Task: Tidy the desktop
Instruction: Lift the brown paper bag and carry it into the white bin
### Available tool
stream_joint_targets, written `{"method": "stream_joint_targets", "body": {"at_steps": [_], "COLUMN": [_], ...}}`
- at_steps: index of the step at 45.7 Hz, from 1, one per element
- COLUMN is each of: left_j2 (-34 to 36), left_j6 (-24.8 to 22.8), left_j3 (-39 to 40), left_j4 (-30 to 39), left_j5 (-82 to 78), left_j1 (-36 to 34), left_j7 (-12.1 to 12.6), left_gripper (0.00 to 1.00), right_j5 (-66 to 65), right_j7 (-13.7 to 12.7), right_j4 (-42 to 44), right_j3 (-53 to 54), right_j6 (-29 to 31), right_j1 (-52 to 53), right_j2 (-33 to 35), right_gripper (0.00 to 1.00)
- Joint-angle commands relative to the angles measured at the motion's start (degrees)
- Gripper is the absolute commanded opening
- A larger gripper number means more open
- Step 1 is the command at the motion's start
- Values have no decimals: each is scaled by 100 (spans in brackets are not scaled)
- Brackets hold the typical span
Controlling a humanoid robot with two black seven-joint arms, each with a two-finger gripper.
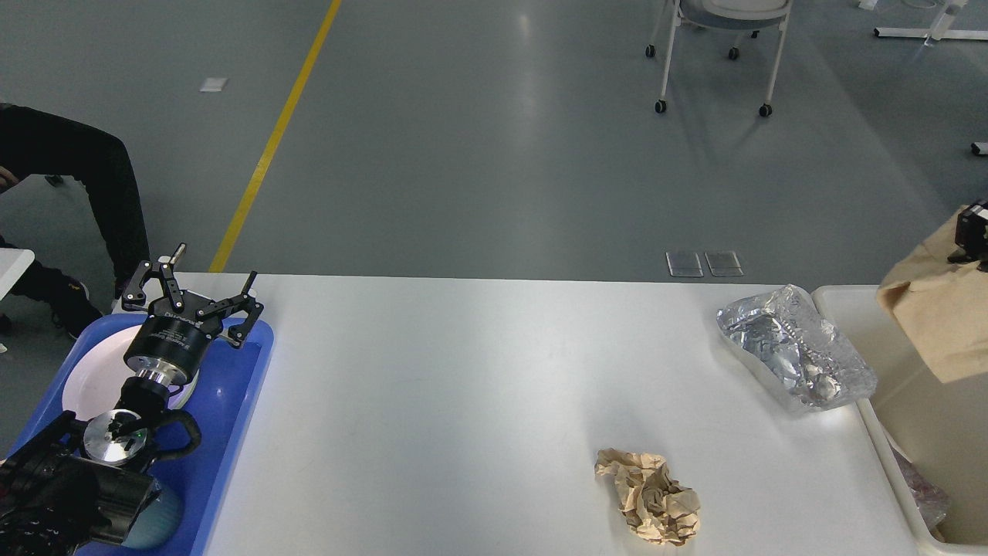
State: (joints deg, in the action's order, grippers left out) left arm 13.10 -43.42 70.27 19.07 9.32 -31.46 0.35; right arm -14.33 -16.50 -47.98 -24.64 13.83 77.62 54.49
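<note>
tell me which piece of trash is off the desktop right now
The brown paper bag, hanging over the cream bin. The crumpled brown paper ball and the foil container both lie on the desktop.

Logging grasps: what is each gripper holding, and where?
Right gripper: paper bag by its top edge, over the bin. Left gripper: nothing.

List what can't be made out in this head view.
- Right gripper: cut off by the right edge, so its jaws can't be judged.
- Brown paper bag: partly out of frame.
- Cream bin: contents mostly hidden by the bag and edge.
- White plate in the blue tray: partly covered by the left arm.
</note>
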Motion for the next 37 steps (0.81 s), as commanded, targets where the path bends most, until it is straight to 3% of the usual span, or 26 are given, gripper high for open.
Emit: {"method": "stream_joint_targets", "body": {"at_steps": [1, 3, 5, 10, 12, 28, 37], "left_j2": [0, 0, 0, 0, 0, 0, 0], "left_j6": [0, 0, 0, 0, 0, 0, 0], "left_j3": [-5, 4, -5, -5, -5, -5, -5], "left_j4": [0, 0, 0, 0, 0, 0, 0], "left_j5": [0, 0, 0, 0, 0, 0, 0], "left_j1": [0, 0, 0, 0, 0, 0, 0], "left_j7": [0, 0, 0, 0, 0, 0, 0], "left_gripper": [96, 96, 96, 96, 96, 96, 96], "right_j5": [0, 0, 0, 0, 0, 0, 53], "right_j7": [16, 16, 16, 16, 16, 16, 42], "right_j4": [437, 657, 920, 1694, 1949, 2099, 1504], "right_j3": [21, 21, 21, 12, 12, 12, 21], "right_j6": [-653, -724, -750, -847, -882, -865, -794], "right_j1": [-624, -809, -984, -1459, -1609, -1943, -1171], "right_j2": [-245, -420, -596, -1027, -1220, -1485, -1555], "right_gripper": [0, 2, 13, 77, 98, 100, 100]}}
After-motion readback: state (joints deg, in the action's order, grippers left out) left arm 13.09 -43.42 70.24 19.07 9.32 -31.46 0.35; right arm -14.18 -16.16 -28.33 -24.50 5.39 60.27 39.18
